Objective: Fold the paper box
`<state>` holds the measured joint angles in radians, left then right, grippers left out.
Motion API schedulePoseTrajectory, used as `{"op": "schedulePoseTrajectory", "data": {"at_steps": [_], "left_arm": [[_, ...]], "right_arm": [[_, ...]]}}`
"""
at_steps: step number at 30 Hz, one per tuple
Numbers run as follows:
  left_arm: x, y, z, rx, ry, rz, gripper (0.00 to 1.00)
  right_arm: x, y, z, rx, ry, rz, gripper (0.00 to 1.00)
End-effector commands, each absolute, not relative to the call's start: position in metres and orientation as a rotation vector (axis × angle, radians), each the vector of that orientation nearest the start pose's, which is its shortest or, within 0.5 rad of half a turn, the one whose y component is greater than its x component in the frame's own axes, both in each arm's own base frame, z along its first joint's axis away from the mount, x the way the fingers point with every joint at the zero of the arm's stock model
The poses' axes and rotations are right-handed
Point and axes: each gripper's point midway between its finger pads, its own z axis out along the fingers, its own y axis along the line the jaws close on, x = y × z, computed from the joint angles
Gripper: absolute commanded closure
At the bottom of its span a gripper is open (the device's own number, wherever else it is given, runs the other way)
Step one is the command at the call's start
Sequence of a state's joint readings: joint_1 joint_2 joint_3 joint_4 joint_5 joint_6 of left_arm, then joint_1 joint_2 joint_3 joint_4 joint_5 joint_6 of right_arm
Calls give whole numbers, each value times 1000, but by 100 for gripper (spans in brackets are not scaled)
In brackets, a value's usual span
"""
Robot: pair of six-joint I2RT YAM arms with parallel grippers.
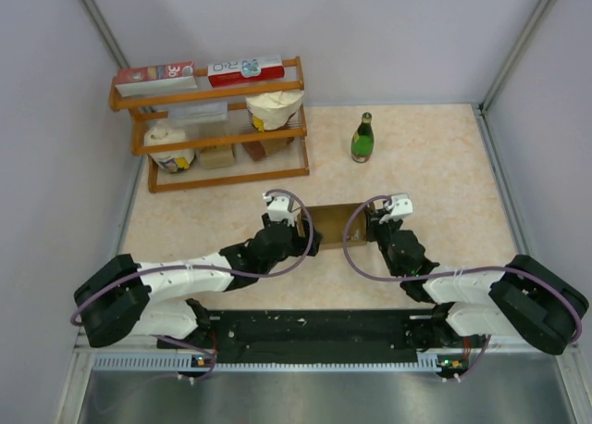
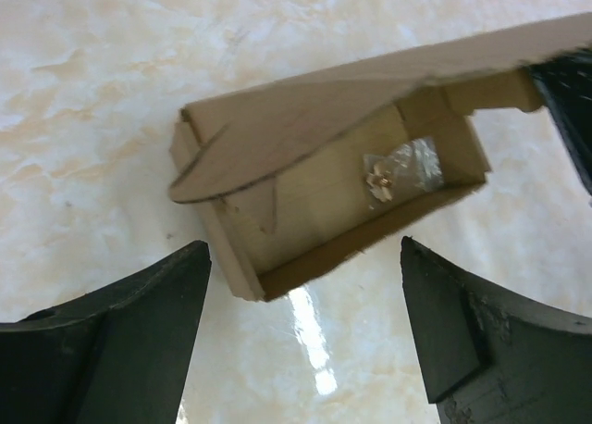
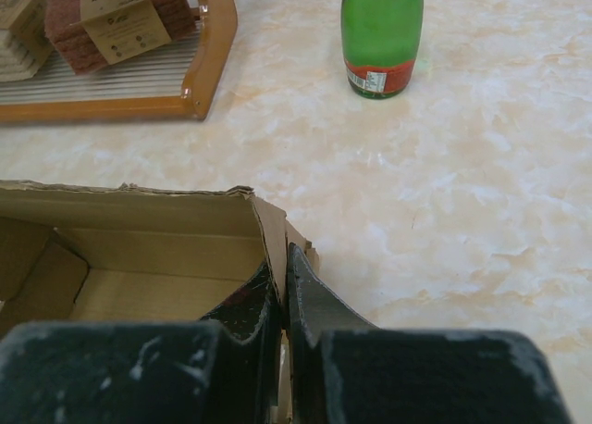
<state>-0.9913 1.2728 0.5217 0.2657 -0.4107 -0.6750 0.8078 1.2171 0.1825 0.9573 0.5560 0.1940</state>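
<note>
The paper box (image 1: 333, 222) is plain brown cardboard, folded into an open tray that lies between my two grippers on the table. In the left wrist view the box (image 2: 333, 193) has a rounded flap leaning over its open side, and a small clear packet (image 2: 398, 169) sits inside. My left gripper (image 2: 303, 248) stands open just off the box's left end, with nothing between its fingers. My right gripper (image 3: 282, 267) is shut on the box's right end wall (image 3: 273, 234), one finger inside and one outside.
A wooden shelf (image 1: 217, 123) with cartons, jars and packets stands at the back left. A green bottle (image 1: 362, 139) stands upright behind the box, also in the right wrist view as the bottle (image 3: 381, 31). Grey walls enclose the table.
</note>
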Motion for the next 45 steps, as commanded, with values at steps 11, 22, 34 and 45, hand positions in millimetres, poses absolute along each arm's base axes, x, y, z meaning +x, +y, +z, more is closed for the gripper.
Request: {"op": "schedulePoseTrajectory", "data": {"at_steps": [11,22,34,45], "left_arm": [[180,-274,169,188,1984,-955,18],[198,-250,260,157,1713,-897,84],[261,-289,286,297,1682,-848,100],[278,-356,212,516,1887,-1035,100]], "right_arm": [[282,175,128,-85,1603,328,100],[280,178,128,-129,1593,330,100],[278,180,125,-170,1599,333,100],[277,180,122,-169,1606,331,100]]}}
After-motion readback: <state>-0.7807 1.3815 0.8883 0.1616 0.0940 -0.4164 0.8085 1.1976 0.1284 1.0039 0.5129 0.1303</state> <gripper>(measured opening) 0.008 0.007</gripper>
